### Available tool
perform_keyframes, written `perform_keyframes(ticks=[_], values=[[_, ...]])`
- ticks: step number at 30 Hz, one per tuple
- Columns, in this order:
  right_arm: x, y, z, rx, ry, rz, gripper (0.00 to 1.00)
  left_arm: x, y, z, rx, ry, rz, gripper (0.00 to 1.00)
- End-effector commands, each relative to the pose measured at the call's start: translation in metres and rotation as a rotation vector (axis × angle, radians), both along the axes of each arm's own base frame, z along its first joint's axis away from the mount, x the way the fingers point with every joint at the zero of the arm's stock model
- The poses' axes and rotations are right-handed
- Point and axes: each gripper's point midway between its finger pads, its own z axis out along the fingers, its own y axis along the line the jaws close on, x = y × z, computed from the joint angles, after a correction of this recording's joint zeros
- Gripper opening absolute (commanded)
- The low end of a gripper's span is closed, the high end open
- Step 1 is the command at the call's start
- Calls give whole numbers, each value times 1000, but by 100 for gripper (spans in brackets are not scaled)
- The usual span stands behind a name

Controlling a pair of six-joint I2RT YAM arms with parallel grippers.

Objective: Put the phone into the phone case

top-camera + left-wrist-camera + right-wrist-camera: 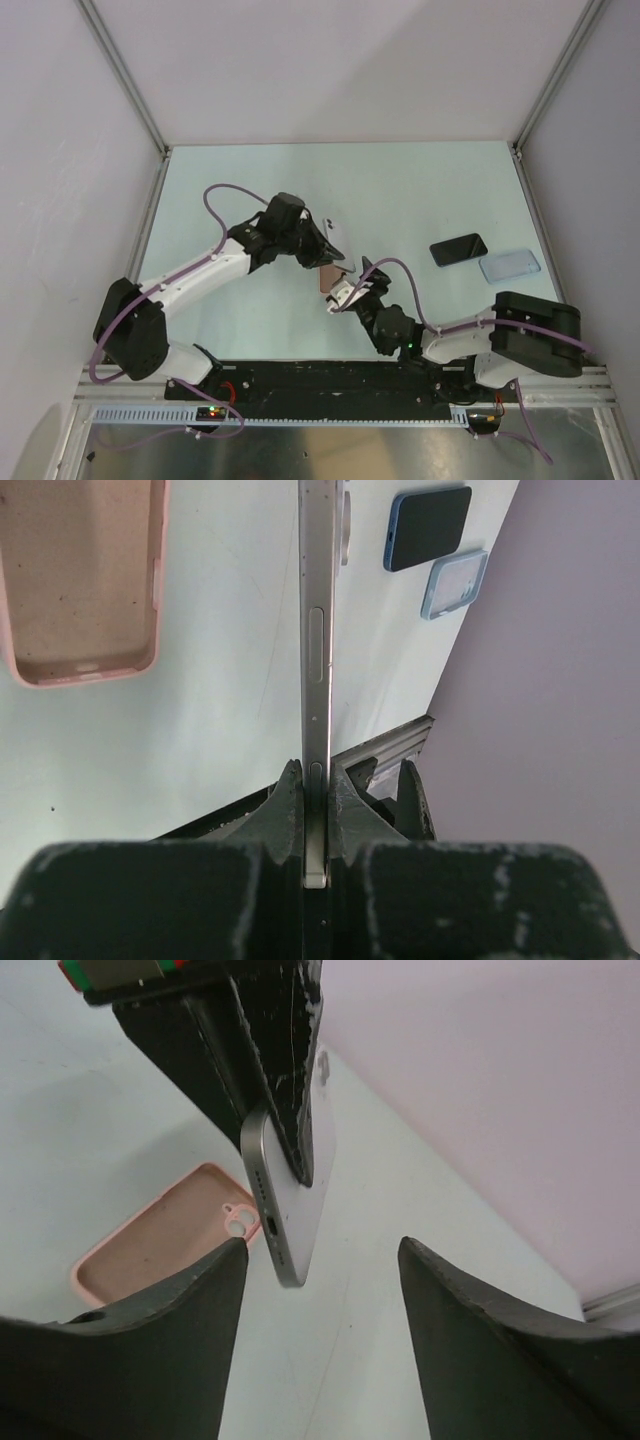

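Pinching a pale phone point(316, 630) by its flat faces, the left hand point(315, 790) holds it edge-on above the counter point(200, 740). The right hand point(322, 1250) is spread, its fingers either side of the phone's port end. A pink phone case point(80, 580) lies open-side-up to the left hand's left. Farther right lie a dark phone point(428, 525) and a light blue case point(453, 583).

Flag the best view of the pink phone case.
Left wrist: pink phone case sits large in the corner, cavity up, unobstructed. Right wrist: partly behind its own finger. Top external: just a small sliver.
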Motion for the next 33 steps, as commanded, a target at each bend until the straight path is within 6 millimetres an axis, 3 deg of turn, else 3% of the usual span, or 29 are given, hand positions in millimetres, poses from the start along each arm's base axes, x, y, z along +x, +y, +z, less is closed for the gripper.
perform_keyframes(ticks=[1, 14, 16, 17, 19, 27, 33], values=[[4, 4, 47, 86, -145, -60, 63, -5, -1, 26, -72, -34, -4, 0], [4, 18, 39, 4, -167, -30, 31, -9, 1, 29, -80, -40, -13, 0], [4, 19, 39, -6, -169, -27, 24, -10, 0, 31, -84, -43, -19, 0], [4, 19, 40, -3, -171, -30, 12, -10, 0, 32, -86, -48, -22, 0], [5, 17, 41, -1, -174, -38, 3, -9, 1, 36, -89, -62, -23, 0], [4, 20, 41, -4, -164, -16, 0, -7, 1, 44, -92, -95, -21, 0], [3, 21, 39, 18, -138, -2, 0, -6, 3, 43, -81, -109, -19, 9]])
